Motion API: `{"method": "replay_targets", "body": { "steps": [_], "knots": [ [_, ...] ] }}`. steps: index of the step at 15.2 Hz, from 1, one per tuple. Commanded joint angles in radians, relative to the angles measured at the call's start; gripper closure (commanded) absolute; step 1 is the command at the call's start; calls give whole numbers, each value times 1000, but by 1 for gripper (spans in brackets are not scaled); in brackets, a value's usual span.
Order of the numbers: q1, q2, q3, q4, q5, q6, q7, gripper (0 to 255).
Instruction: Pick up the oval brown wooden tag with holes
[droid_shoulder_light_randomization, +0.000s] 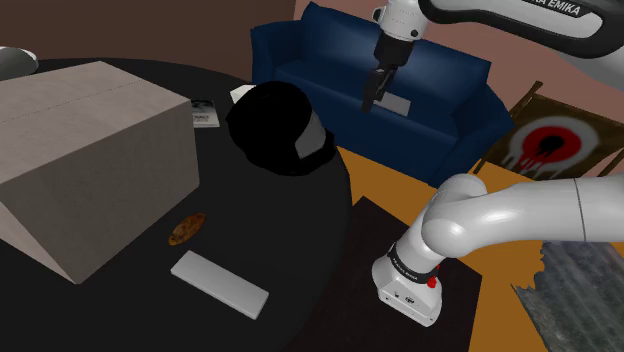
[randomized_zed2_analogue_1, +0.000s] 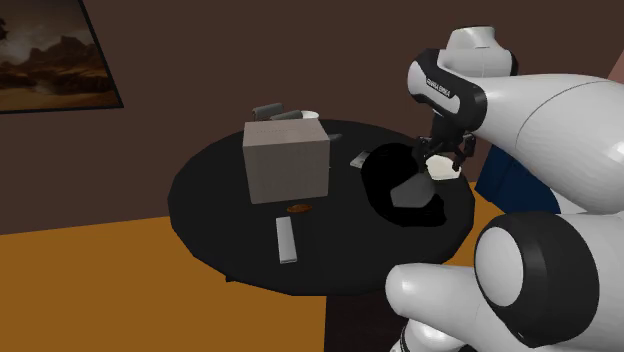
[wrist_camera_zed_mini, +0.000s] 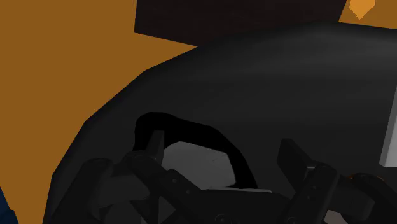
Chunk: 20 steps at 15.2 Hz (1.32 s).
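hand (droid_shoulder_light_randomization: 375, 98) spread above table (droid_shoulder_light_randomization: 120, 312), tag (droid_shoulder_light_randomization: 187, 229) near box (droid_shoulder_light_randomization: 80, 150)

The round table (droid_shoulder_light_randomization: 300, 215) is rendered in matt black with a faint sheen. The box (droid_shoulder_light_randomization: 90, 150) on it is given a rough, grainy grey-beige face, like cardboard. Just beside the box, the oval tag (droid_shoulder_light_randomization: 186, 229) is shown in mottled brown, wood-like. Near the box, a flat slab (droid_shoulder_light_randomization: 219, 284) is drawn smooth and pale grey. Beyond the box, the sofa (droid_shoulder_light_randomization: 440, 115) is finished matt blue. The arm (droid_shoulder_light_randomization: 520, 215) is shaded glossy white.
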Motion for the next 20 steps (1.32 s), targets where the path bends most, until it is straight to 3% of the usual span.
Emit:
{"method": "replay_targets", "body": {
  "steps": [1, 11, 20],
  "knots": [
    [0, 0, 0, 0, 0, 0, 0, 0],
    [-6, -24, 268, -155, 193, 118, 453, 0],
    [-36, 143, 532, -143, 337, 287, 859, 0]
  ]
}}
